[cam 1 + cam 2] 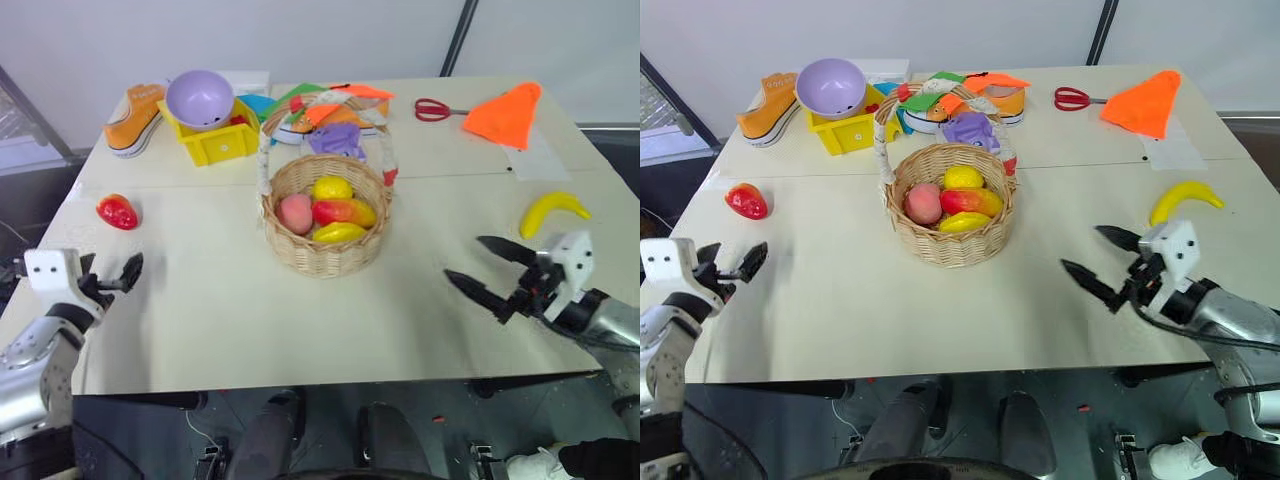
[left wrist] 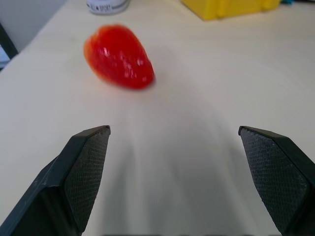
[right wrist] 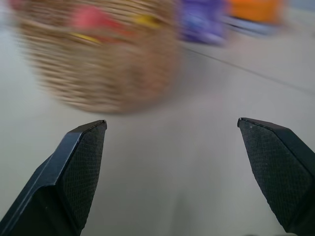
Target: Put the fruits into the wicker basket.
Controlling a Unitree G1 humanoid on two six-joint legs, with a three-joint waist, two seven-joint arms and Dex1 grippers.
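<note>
The wicker basket (image 1: 300, 252) stands mid-table and holds a yellow fruit (image 1: 332, 187), a pink one (image 1: 295, 213), a red-yellow one (image 1: 343, 211) and another yellow one (image 1: 339, 234). A red strawberry (image 1: 117, 211) lies on the table at the far left. Just short of it, my left gripper (image 1: 108, 272) hovers open and empty, with the strawberry (image 2: 119, 56) ahead of its fingers. The yellow banana (image 1: 553, 211) lies at the right. My right gripper (image 1: 465, 258) is open and empty, near the front right, pointing toward the basket (image 3: 108, 64).
Along the back stand a yellow bin (image 1: 215, 140) with a purple bowl (image 1: 200, 97) on it, an orange shoe (image 1: 135, 115), a second shoe under coloured paper pieces (image 1: 335, 105), a purple cloth (image 1: 337, 138), red scissors (image 1: 435, 109) and an orange cloth cone (image 1: 508, 115).
</note>
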